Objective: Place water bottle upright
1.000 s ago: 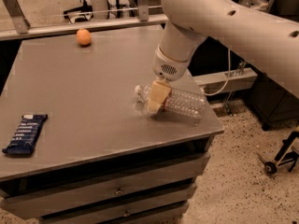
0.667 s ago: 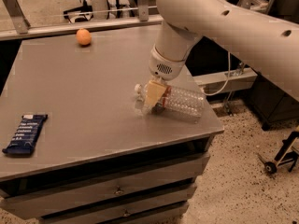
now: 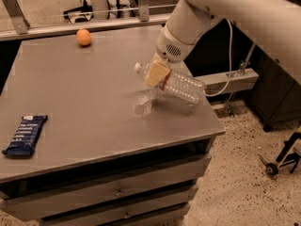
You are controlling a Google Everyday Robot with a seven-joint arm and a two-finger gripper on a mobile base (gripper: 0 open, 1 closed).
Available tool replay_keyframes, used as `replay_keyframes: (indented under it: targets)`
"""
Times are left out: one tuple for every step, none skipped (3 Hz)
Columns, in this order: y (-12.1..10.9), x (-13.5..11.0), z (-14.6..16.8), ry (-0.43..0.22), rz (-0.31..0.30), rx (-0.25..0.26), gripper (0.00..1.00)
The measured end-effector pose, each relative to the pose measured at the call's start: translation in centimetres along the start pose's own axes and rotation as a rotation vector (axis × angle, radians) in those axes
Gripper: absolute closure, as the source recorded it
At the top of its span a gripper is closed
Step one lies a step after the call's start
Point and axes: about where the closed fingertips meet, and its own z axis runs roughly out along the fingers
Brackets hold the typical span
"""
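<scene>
The water bottle (image 3: 181,84) is a clear ribbed plastic bottle with a white cap pointing left. It is held lying nearly level, tilted cap-up, just above the grey table (image 3: 84,107) near its right edge. My gripper (image 3: 157,74) hangs from the big white arm (image 3: 225,8) and is shut on the water bottle close to its neck, over the label band. One tan finger pad (image 3: 156,73) covers the near side of the bottle; the other finger is hidden behind it. The bottle's shadow falls on the tabletop below.
An orange fruit (image 3: 83,37) sits at the table's far left. A dark blue snack bar (image 3: 26,134) lies near the front left edge. Drawers are under the tabletop. The table's right edge drops to a speckled floor with a wheeled stand (image 3: 284,157).
The gripper has lifted the bottle's cap end off the table and moved up and slightly away. The bottle has risen from lying flat to hanging tilted above the surface.
</scene>
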Motion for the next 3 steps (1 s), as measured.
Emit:
replay_keyframes:
  targets:
    - [-2.3, -2.5, -3.1, -0.227, -0.036, 0.008, 1.00]
    - [-3.8, -5.1, -7.2, -0.503, -0.105, 0.013, 1.00]
    - [-4.3, -6.7, -9.9, -0.752, -0.144, 0.000, 1.00]
